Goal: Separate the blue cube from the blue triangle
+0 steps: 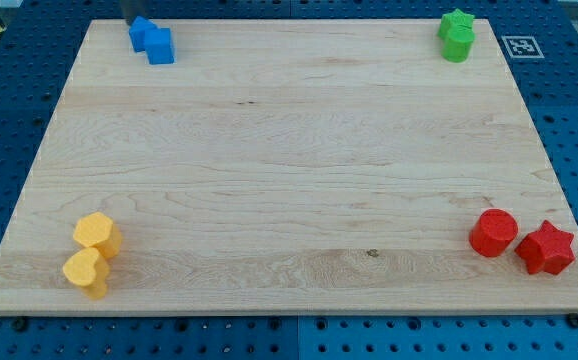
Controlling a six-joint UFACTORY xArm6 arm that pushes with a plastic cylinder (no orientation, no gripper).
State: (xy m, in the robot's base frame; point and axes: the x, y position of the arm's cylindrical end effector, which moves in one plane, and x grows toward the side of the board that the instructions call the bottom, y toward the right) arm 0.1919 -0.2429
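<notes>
The blue cube [161, 46] and the blue triangle [141, 34] sit touching each other at the top left corner of the wooden board [289, 170]. The triangle is up and to the left of the cube. My rod comes down at the view's top edge, and my tip [130, 22] is just above and left of the blue triangle, close to it or touching it.
Two green blocks [457, 35] sit together at the top right corner. A red cylinder [494, 233] and a red star [546, 249] sit at the bottom right. Two yellow blocks [93, 253] sit at the bottom left. A fiducial tag [521, 46] lies beside the board's right edge.
</notes>
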